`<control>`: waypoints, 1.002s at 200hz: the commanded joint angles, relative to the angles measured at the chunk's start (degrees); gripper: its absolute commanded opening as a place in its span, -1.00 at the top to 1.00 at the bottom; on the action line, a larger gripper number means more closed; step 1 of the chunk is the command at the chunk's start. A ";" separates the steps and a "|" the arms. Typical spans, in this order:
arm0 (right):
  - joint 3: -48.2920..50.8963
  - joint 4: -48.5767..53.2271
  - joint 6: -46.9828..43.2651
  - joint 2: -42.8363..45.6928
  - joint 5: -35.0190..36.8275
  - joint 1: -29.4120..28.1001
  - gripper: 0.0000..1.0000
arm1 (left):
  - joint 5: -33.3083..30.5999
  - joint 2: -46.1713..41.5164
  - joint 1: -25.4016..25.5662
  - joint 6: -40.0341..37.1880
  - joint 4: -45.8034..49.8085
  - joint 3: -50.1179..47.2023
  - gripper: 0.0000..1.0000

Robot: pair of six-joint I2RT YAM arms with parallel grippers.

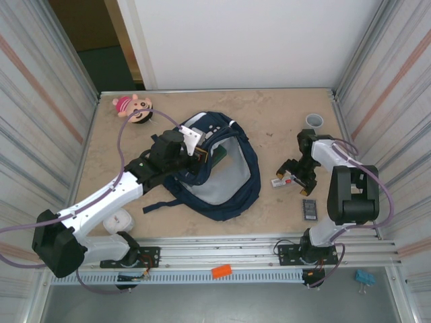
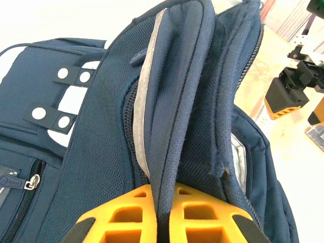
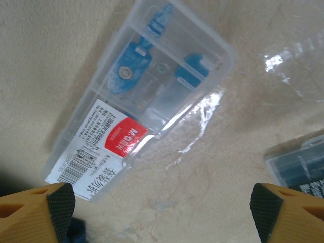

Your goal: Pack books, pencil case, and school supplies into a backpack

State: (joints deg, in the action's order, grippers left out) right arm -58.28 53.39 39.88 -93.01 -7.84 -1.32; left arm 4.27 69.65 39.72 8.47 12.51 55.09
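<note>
Lab enclosure: panelled walls, aluminium rails.

Seeing the navy backpack sprawled open mid-table, left gripper parked on its far-left rim. Over right, spotting the right gripper hanging by the white-and-red item, dark calculator near it, grey cup at the back; pink doll at the back left.
</note>
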 commanded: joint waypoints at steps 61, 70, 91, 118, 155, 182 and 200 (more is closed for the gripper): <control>-7.57 -6.36 0.13 -8.82 -1.39 -3.67 -0.78 | -0.88 -2.35 -1.27 -1.61 -3.81 -0.11 1.00; -9.04 -6.80 -0.01 -9.44 -1.38 -4.13 -0.77 | -0.92 -2.62 -1.31 -1.66 -3.85 -0.31 1.00; -11.89 -7.72 -0.58 -10.60 -1.82 -4.70 -0.76 | -0.78 -2.50 -1.32 -1.34 -3.93 -0.51 1.00; -13.36 -6.42 -1.67 -10.47 -0.83 -5.23 -0.76 | -0.36 -2.26 -1.27 -0.89 -4.15 -0.51 1.00; -10.25 -1.48 -6.25 -7.01 5.64 -6.40 -0.72 | -0.22 -2.18 -1.25 -1.10 -4.53 -0.46 1.00; -8.73 -0.27 -11.09 -6.82 6.16 -6.99 -0.67 | 0.45 -1.64 -1.31 -0.93 -4.62 -0.34 1.00; -9.10 -0.16 -13.65 -8.05 5.50 -7.85 -0.63 | 0.73 -1.46 -1.27 -0.58 -4.75 -0.48 1.00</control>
State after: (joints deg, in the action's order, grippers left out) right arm -67.40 50.43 31.97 -101.32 -3.81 -8.12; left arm 4.95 69.19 39.31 8.25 12.16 54.61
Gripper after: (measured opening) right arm 0.824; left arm 0.089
